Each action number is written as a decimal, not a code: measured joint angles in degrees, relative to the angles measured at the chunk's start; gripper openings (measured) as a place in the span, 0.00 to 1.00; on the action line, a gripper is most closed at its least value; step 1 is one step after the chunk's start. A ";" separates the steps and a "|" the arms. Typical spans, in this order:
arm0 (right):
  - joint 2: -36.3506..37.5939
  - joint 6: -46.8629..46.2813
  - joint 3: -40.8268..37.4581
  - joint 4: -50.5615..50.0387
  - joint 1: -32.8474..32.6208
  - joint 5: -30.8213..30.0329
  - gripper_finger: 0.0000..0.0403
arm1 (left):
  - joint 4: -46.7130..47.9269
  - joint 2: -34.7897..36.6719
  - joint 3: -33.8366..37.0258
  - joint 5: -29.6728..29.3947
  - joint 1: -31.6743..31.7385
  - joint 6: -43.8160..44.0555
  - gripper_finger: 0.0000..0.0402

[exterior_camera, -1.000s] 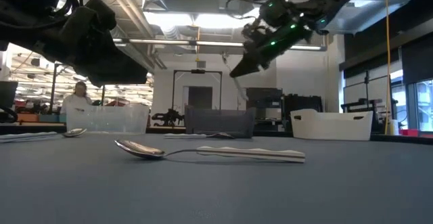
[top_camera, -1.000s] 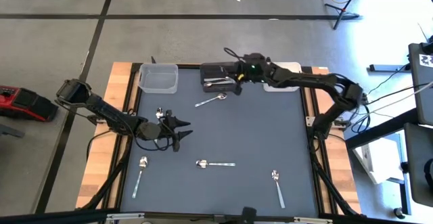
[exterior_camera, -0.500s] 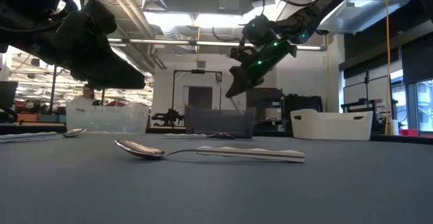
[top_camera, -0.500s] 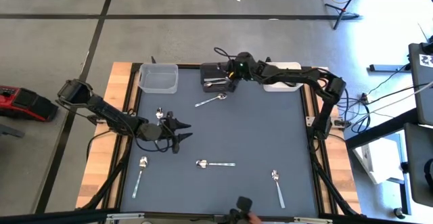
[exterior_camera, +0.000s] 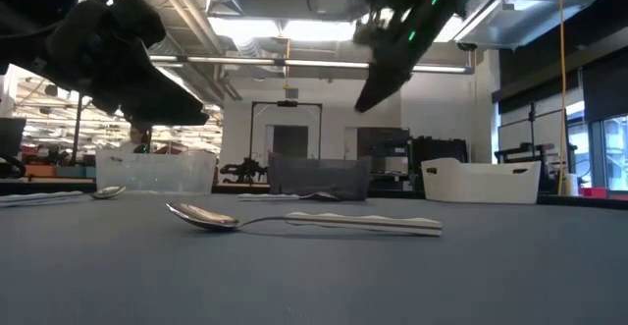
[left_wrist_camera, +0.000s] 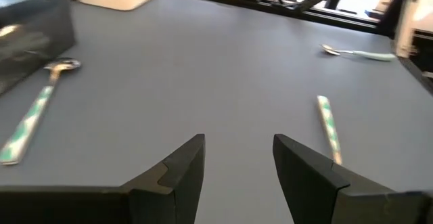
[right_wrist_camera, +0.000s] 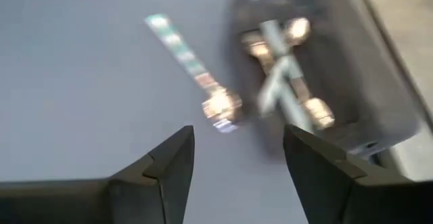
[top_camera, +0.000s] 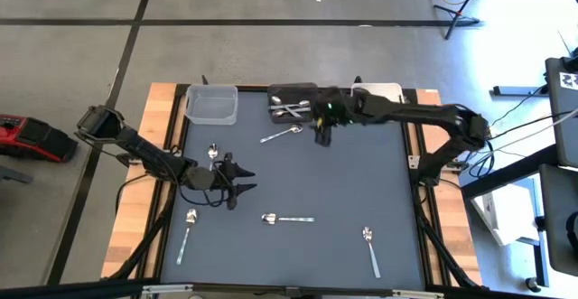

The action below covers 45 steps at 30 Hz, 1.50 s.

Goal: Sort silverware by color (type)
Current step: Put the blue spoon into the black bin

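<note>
the right gripper [top_camera: 322, 134] has been pulled back from the black bin [top_camera: 291, 102], half open and empty, a spoon [top_camera: 282, 135] just beside it; the left gripper [top_camera: 241, 180] is held open, empty.

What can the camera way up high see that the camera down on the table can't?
Only the high view shows the spoons lying inside the black bin, the spoon near the table's front right, the one at the front left, and where each arm reaches: the left tool open over the mat, the right tool open just in front of the black bin.

Only the low view shows the room behind the table.

Both show the middle spoon, the clear bin and the white bin.
</note>
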<state>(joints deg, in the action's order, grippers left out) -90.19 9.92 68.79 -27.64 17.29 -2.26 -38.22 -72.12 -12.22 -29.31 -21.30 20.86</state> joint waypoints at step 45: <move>-10.48 -110.56 -9.66 -13.35 -69.77 4.74 0.52 | -0.18 -5.51 -6.50 -0.21 -9.34 0.23 0.42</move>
<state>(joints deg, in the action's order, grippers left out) -100.67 -100.63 59.13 -40.99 -52.47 2.47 -38.39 -77.62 -18.72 -29.52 -30.64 21.09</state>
